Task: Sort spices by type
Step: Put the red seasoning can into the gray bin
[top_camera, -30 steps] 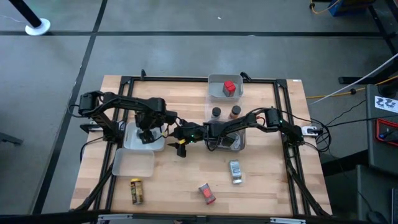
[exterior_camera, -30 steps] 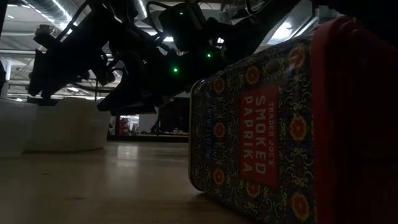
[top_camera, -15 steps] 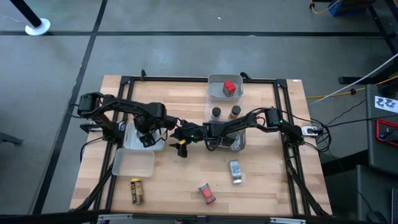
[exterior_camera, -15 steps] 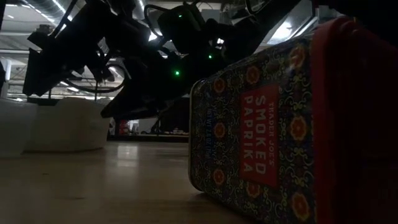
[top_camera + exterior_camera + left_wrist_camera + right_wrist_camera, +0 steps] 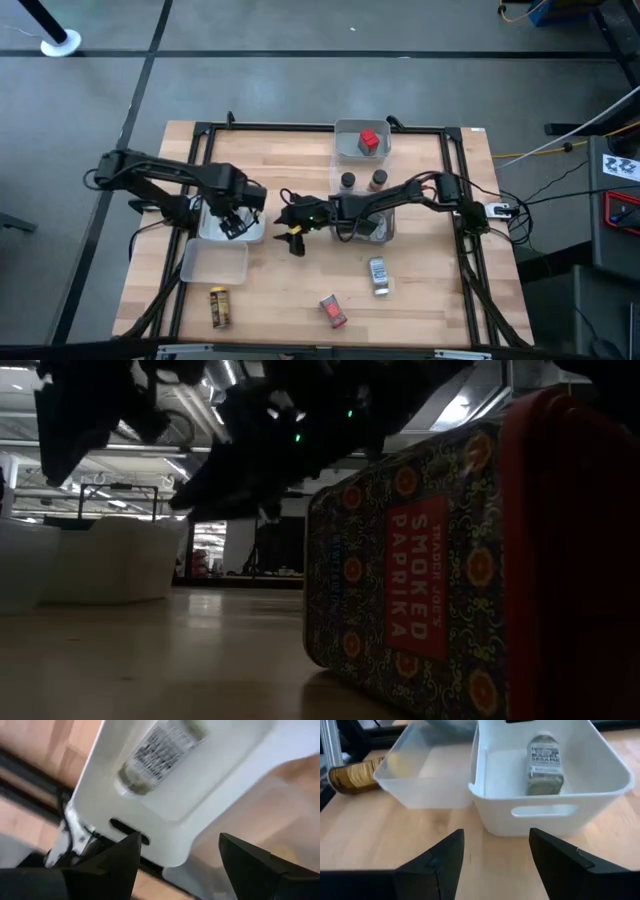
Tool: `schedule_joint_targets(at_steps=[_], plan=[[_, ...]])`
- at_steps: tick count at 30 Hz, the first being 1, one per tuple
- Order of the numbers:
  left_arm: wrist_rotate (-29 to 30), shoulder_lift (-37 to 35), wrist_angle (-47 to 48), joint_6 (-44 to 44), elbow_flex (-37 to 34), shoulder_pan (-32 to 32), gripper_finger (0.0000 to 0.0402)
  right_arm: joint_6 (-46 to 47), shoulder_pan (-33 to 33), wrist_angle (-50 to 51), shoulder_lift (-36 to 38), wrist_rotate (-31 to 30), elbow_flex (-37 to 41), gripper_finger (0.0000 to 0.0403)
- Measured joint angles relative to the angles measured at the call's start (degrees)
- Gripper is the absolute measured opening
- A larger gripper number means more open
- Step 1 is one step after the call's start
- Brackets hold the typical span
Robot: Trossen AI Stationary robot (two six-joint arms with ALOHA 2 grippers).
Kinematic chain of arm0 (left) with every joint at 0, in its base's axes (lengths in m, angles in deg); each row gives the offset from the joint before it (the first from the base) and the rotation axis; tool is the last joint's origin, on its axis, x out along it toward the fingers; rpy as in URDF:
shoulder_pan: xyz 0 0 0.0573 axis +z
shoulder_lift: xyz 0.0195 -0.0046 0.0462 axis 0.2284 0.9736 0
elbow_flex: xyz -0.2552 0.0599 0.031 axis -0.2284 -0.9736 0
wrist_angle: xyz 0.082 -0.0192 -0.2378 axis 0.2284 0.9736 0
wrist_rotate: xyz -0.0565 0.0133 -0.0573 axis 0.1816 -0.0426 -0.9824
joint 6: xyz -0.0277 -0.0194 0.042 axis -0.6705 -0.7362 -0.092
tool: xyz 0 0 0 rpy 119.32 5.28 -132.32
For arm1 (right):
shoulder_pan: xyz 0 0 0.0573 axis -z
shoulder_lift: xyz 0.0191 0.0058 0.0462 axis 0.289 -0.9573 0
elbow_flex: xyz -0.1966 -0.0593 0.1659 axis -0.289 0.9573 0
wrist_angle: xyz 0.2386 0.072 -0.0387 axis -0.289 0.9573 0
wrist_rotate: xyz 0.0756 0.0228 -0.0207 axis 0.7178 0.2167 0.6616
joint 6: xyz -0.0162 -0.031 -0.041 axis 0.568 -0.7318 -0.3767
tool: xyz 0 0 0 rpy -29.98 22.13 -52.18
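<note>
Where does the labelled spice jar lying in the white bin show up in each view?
High view: hidden; left gripper covers the white bin.
Low view: not visible; only the bin's outer wall at left.
Left wrist view: labelled spice jar lying inside, near the top.
Right wrist view: jar upper right, inside.
Shared landmark: the white bin.

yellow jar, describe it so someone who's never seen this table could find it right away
In the high view, start at the wooden table and go to its front left corner. In front of the empty clear tray lies the yellow jar, on its side on bare wood. It is the only yellow-labelled container and the only spice in that corner; the other loose ones lie further right.
</note>
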State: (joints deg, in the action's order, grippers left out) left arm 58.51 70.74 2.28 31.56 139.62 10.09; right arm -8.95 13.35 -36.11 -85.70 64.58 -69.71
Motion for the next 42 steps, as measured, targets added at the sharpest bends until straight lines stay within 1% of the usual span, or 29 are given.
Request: schedule_joint_targets(at_steps=[2,4,8,12,15,20,23,26,31,33,38,40,42], plan=[[0.19,-1.98,-1.26,-1.23,0.02,-1.46,0.0251,0.08,0.02,1.97,1.87,0.0,0.01,0.0225],[1.63,-3.69,-2.89,-1.96,0.0,-3.25,0.0251,0.51,-0.2,4.47,3.83,0.0,-0.02,0.0225],[8.35,-6.81,-9.59,-1.61,0.0,-7.27,0.0251,2.62,-1.49,11.14,7.91,-0.2,-0.04,0.0225],[15.91,-8.3,-18.11,0.45,0.0,-10.99,0.0251,5.73,-4.52,17.71,11.86,-0.16,-0.04,0.0225],[19.09,-8.44,-25.06,3.05,-0.02,-13.43,0.0251,8.72,-8.03,21.94,14.14,-2.57,-0.06,0.0225],[19.23,-7.94,-37.19,9.4,0.0,-17.3,0.0251,15.41,-16.72,24.37,15.92,-12.17,-0.06,0.0225],[19.32,-7.6,-42.92,12.52,0.0,-19.48,0.0251,21.63,-22.65,24.2,15.92,-19.88,-0.06,0.0225],[19.32,-7.15,-46.09,14.8,0.0,-21.24,0.0251,29.12,-29.01,24.17,15.84,-28.54,-0.06,0.0225],[19.32,-6.78,-47.29,14.49,-0.02,-22.58,0.0251,38.29,-39.4,25.26,15.62,-43.75,-0.01,0.0225],[19.34,-6.76,-47.2,13.26,-0.02,-22.88,0.0251,41.72,-43.02,25.33,15.62,-48.96,-0.04,0.0225],[19.34,-6.76,-47.23,10.78,-0.02,-22.91,0.0251,47.48,-49.88,25.72,13.87,-58.97,-0.06,0.0225],[19.34,-6.78,-47.29,10.04,-0.02,-22.91,0.0251,49.24,-51.62,25.7,12.35,-60.9,-0.04,0.0225],[19.33,-6.76,-47.28,8.9,-0.02,-22.91,0.0251,51.48,-53.04,25.38,10.82,-61.57,-0.04,0.0225]])
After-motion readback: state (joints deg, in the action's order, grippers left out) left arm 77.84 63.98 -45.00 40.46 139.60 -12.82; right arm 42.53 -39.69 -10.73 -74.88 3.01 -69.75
